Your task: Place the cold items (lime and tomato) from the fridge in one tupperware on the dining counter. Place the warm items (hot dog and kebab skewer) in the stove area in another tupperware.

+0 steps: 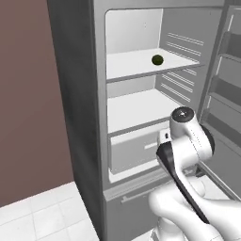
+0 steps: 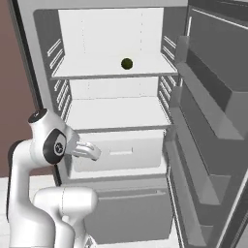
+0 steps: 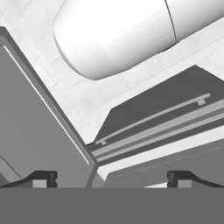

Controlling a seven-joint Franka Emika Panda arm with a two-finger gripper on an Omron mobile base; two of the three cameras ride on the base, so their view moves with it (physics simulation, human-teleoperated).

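Even, flat rendered light, fridge (image 2: 111, 43) interior bright, soft shadows, slightly soft focus, no glare

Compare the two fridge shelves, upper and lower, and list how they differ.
The upper shelf carries a small dark green round item, likely the lime; the lower shelf carries nothing that can be seen. The upper shelf sits high in the open fridge; the lower shelf lies just above the drawer. Both are flat, white and span the compartment's width.
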